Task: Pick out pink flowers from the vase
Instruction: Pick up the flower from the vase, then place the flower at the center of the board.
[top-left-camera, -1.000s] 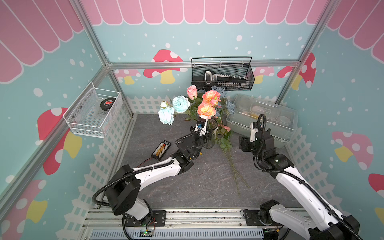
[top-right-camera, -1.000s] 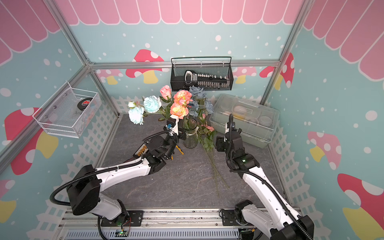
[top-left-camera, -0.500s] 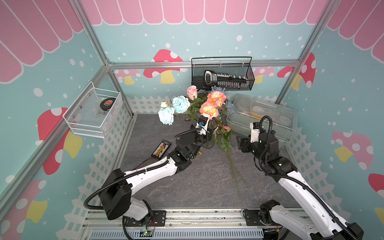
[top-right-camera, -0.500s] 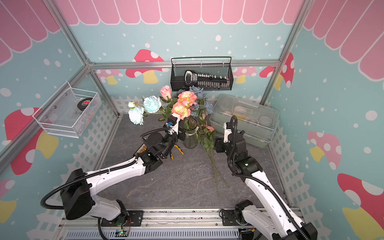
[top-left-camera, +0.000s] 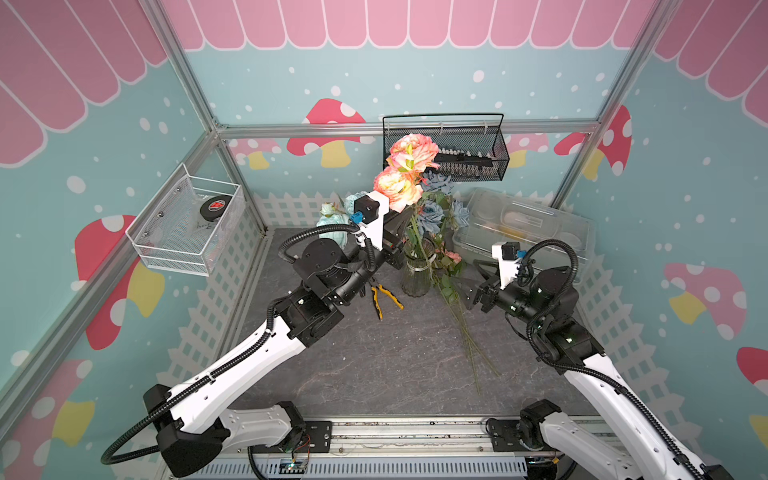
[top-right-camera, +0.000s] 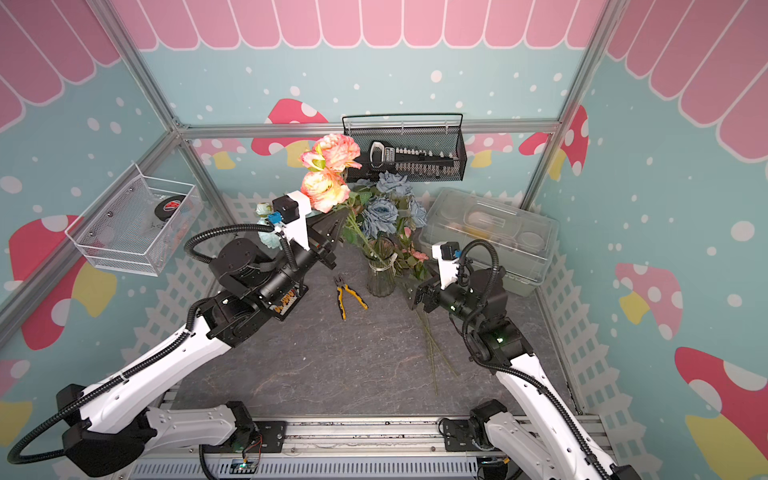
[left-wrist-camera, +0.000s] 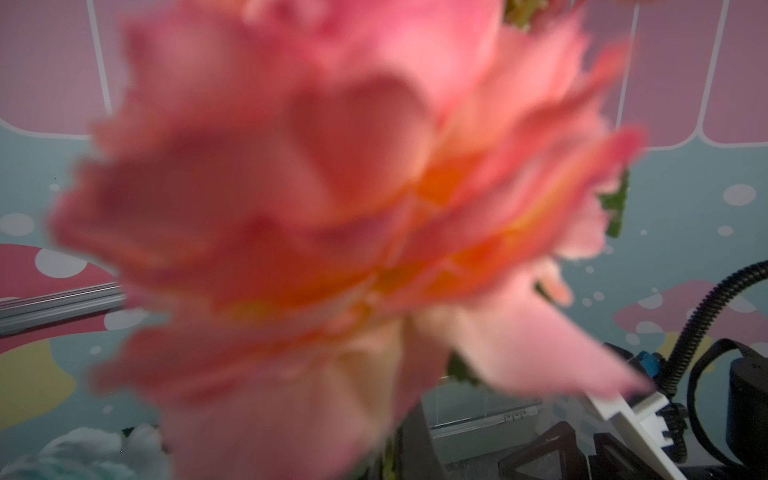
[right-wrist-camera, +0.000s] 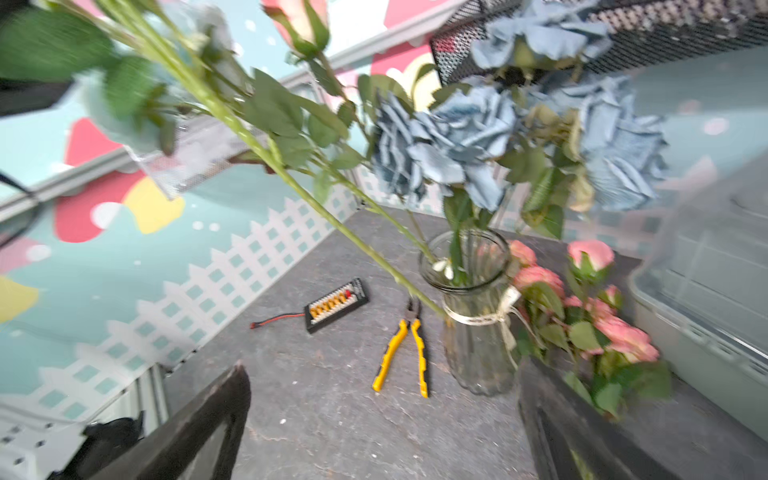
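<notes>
- We see the left gripper (top-right-camera: 337, 226) clamped tight on the pink flowers (top-left-camera: 397, 189), raised at upper centre above the vase (top-left-camera: 417, 276).
- The right gripper (top-left-camera: 478, 284), right of the vase, gapes wide, empty.
- Other pink roses (right-wrist-camera: 623, 336) lie on the worktop (top-left-camera: 374, 365) beside the vase.

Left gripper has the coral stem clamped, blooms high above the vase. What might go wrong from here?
1. The coral-pink flowers, clamped by the stem in the left gripper, have that stem running down past the blue roses and their leaves; pulling up may drag those out too.
2. The vase stands unheld, with the right gripper open beside it; a snag could tip it toward the pliers.
</notes>
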